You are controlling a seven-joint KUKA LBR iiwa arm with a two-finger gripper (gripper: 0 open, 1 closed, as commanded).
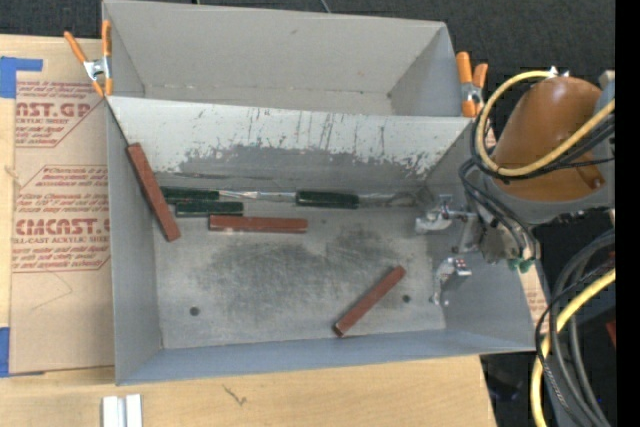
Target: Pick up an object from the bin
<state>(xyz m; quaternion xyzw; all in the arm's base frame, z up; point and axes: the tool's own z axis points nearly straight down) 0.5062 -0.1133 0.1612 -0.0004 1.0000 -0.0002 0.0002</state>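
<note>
Since the arm comes in from the right, the hand hangs close by the right wall of the bin, over bare floor. Its two fingers are spread wide with nothing between them. No pick has been made yet.

The thing nearest the hand is the near bar, a reddish-brown strip. It lies flat on the floor just beside the hand, down and to the left of it in the view. It rests on a slant, one end pointing up toward the hand and the other toward the front wall. Both long sides are clear of walls and other things, so open fingers could probably straddle it once the wrist is turned across its length. I judge it the easiest pick.

Farther from the hand, across the floor, a flat bar of the same colour lies level. The green tools are just behind it. They have dark green handles and thin metal shafts, and they lie in a line along the foot of the back wall, likely where they slid to rest. So close to the wall, there is little room for a finger behind them.

Farthest from the hand, a leaning bar is propped against the left wall. It would likely slip if it were nudged.
</note>
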